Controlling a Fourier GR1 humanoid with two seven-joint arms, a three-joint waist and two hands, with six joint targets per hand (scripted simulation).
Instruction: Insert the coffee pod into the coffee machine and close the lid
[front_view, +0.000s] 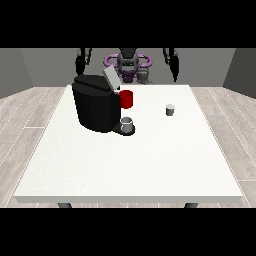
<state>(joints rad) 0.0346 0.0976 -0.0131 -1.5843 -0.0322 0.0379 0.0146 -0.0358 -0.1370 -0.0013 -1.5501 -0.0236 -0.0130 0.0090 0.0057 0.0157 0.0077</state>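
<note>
Standing on the white counter (125, 170), the black coffee machine (95, 104) has its lid (111, 79) raised. The coffee pod (170, 110) sits apart, toward the view's right. Both hands (80, 64) (174, 70) hang at the far edge; fingers' state cannot be told.

I see the black coffee machine (95, 107) left of the frame's centre, its grey lid (111, 79) tilted open. The small grey coffee pod (170, 110) stands upright right of centre, well apart from it.
</note>
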